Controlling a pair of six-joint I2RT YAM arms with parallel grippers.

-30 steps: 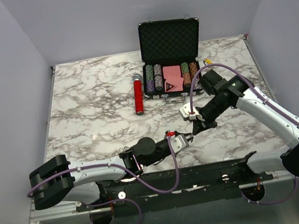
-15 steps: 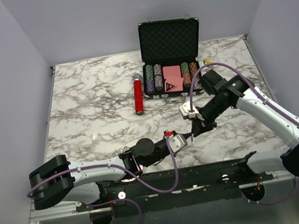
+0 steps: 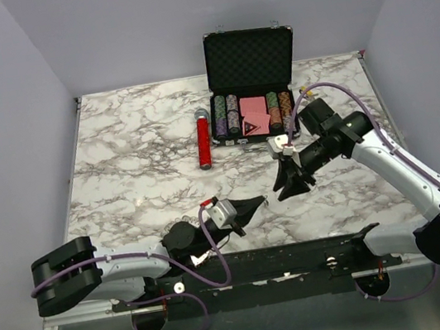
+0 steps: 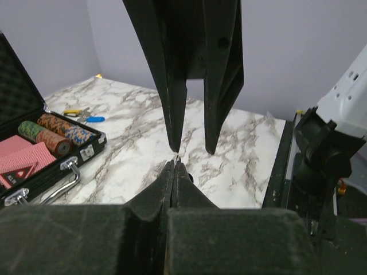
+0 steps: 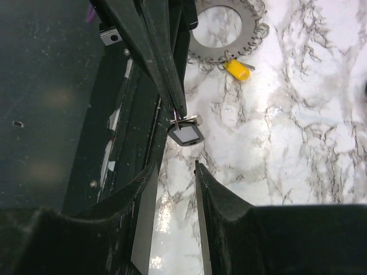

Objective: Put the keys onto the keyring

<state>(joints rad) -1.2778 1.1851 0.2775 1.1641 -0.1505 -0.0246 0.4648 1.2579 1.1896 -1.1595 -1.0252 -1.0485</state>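
A key with a dark oblong tag hangs from the tips of my left gripper, which is shut on its small metal loop. In the left wrist view the left gripper shows pressed together, a sliver of metal at its tip. My right gripper is open just short of the tag, touching nothing. From above, the left gripper and right gripper face each other across a small gap near the table's front. The keyring, fanned with silver keys and a yellow tag, lies on the marble to the left of the held key.
An open black case of poker chips stands at the back middle, with a red cylinder to its left. Small yellow and blue items lie just right of the case. The black rail at the table's near edge runs just beside the grippers.
The left gripper has shut on the tagged key and drawn back leftward. The right gripper has opened, let go and backed slightly away.
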